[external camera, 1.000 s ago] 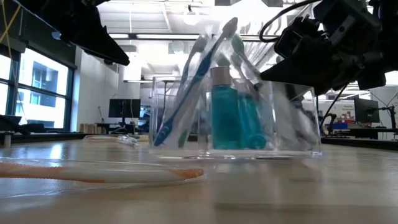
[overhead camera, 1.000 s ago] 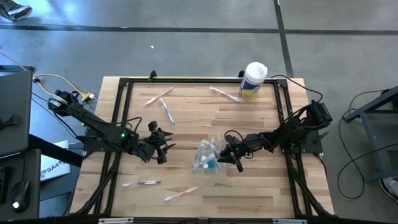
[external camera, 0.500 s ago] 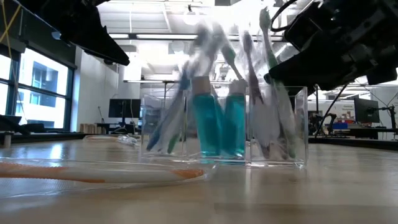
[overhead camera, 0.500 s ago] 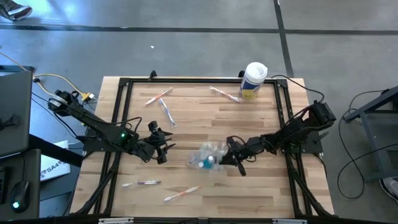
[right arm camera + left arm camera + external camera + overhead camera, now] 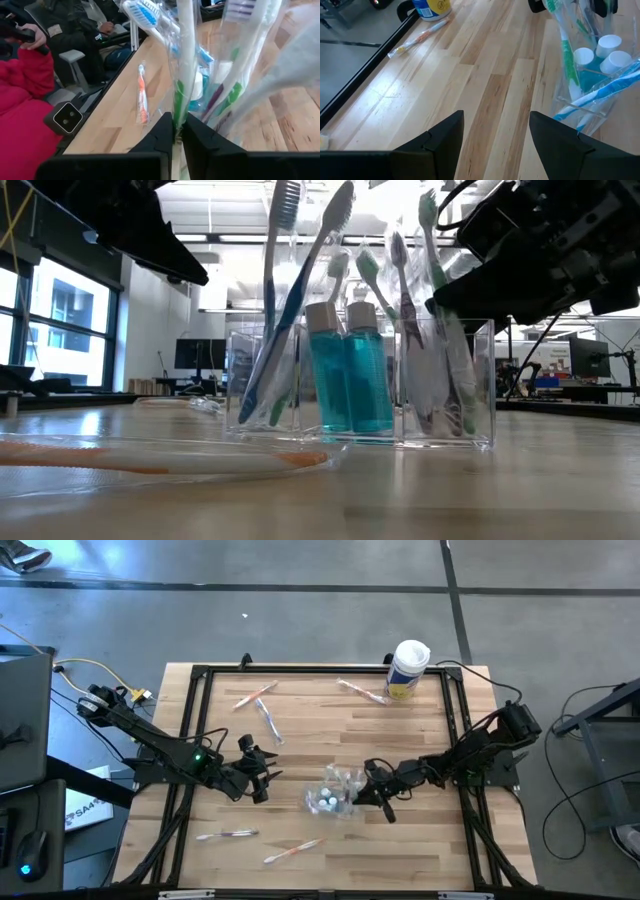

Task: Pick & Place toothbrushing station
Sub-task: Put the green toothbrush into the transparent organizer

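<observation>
The worktop (image 5: 330,745) is a pale wooden slab edged by a black frame. The left arm (image 5: 165,750) reaches in from the left edge, and its left gripper (image 5: 262,776) hangs over the worktop left of centre, its jaws apart with bare wood between them and touching nothing. The right arm (image 5: 470,755) comes in from the right side, and its right gripper (image 5: 372,790) sits low at the middle of the worktop, its jaws drawn together onto a green and white toothbrush in the toothbrushing station (image 5: 335,792). That station stands upright on the worktop just near of centre: a clear box whose low view shows several toothbrushes (image 5: 290,310) leaning out of the top and two teal bottles (image 5: 348,370) with pale caps side by side inside. A white canister (image 5: 408,668) with a yellow label stands at the far right corner. Loose wrapped toothbrushes lie apart on the wood: an orange one (image 5: 254,694) at far left, a clear one (image 5: 268,720) just near of it, one (image 5: 362,692) beside the canister, and two at near left, one (image 5: 228,834) to the left of the other (image 5: 292,851). In the right wrist view a person in a red garment (image 5: 22,110) sits beyond the worktop's edge.
</observation>
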